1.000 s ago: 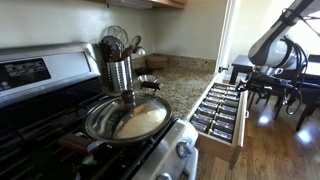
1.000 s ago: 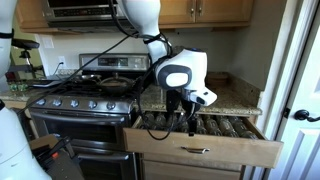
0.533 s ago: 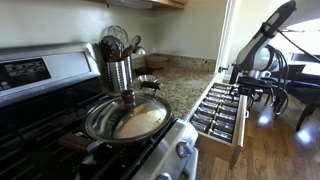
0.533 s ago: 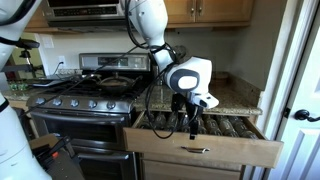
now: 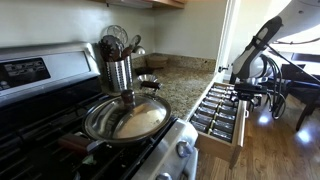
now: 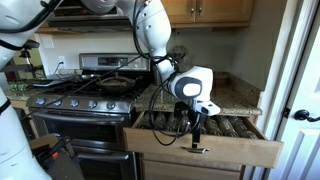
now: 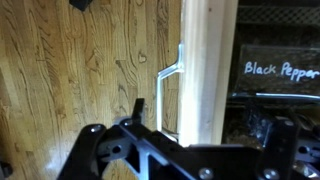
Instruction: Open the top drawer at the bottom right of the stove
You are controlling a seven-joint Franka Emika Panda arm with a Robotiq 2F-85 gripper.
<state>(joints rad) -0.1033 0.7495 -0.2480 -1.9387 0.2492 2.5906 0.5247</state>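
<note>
Gripper (image 6: 197,130) has lowered to the front edge of the top drawer (image 6: 205,146), pulled out at 4 o'clock of the stove (image 6: 88,104). Jaws apart, straddling its front, gripping nothing. Bare wood floor (image 7: 70,70) lies beyond the handle (image 7: 168,80).

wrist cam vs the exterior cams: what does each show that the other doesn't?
Wrist only: a readable Black Pepper label on a jar inside the drawer. Exterior only: the stove, the pan on it, the utensil holder and the arm. Shared: the top drawer, pulled out, with the gripper at its front panel.
</note>
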